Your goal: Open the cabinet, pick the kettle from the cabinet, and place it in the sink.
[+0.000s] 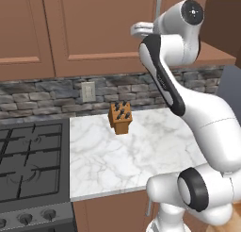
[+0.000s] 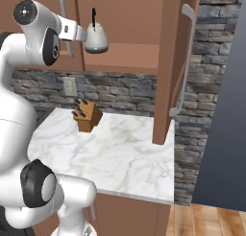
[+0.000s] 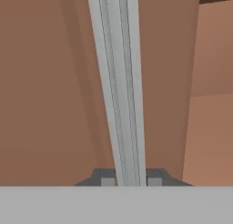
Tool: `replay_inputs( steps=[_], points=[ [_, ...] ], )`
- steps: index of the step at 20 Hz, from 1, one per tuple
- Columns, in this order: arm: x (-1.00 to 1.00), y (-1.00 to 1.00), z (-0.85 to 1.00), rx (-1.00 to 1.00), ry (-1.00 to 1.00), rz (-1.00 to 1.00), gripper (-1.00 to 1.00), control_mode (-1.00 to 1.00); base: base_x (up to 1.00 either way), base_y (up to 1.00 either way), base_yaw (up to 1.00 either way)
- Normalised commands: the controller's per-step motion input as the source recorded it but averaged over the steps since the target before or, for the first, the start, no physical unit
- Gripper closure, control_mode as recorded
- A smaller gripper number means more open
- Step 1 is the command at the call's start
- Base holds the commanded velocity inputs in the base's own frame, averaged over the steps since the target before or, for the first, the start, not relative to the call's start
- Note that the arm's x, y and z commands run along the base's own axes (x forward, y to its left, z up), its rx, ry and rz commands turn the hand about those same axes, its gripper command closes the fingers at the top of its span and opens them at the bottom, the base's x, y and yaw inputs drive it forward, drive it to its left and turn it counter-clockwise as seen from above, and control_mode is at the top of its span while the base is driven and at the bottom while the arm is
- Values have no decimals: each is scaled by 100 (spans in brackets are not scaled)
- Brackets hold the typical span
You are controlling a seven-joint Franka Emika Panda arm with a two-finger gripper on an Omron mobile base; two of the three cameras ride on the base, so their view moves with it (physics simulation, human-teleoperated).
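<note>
**kev_r:** What's the gripper (image 3: 131,180) doing here?

**moss42:** It's clamped on the bar handle (image 3: 119,82) of the cabinet (image 1: 94,28). In the hand view one dark fingertip (image 3: 108,179) sits tight against each side of the silver bar, bottom centre of the frame. The bar's long axis runs bottom to top there, leaning a little toward the upper left, with reddish-brown door panel on both sides.

**kev_r:** And the kettle?

**moss42:** The kettle (image 2: 96,40) is in the upper left of the right base view, standing upright on the cabinet shelf just right of the white hand. It's a squat silver-grey cone, wide at the base, with its thin black handle pointing straight up. I can't tell which way the spout faces, it's too small to make out.

**kev_r:** Is the cabinet open?

**moss42:** On that side, yes. The open door (image 2: 166,62) stands edge-on, right of centre, with its own long silver bar running top to bottom.

**kev_r:** Anything lower down?

**moss42:** A wooden knife block (image 2: 86,116) sits on the white marble counter (image 2: 120,153), mid-frame and near the stone backsplash (image 2: 120,93). The left base view also has a wall outlet (image 1: 88,91) above it and a black gas stove (image 1: 28,165) at the lower left.
</note>
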Motion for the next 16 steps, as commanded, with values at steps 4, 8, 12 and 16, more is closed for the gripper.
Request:
replay_inputs(
  steps=[4, 8, 12, 16],
  points=[
    [-15, 34, -2, 0, 0, -5, 100, -100, 0, 0, 0],
    [-29, 30, 0, 0, 4, -1, 100, -100, 0, 0, 0],
    [-43, 24, 0, 0, 7, 0, 100, -100, 0, 0, 0],
    [-58, 24, -4, -1, 0, 0, 100, -100, 0, 0, 0]
  ],
)
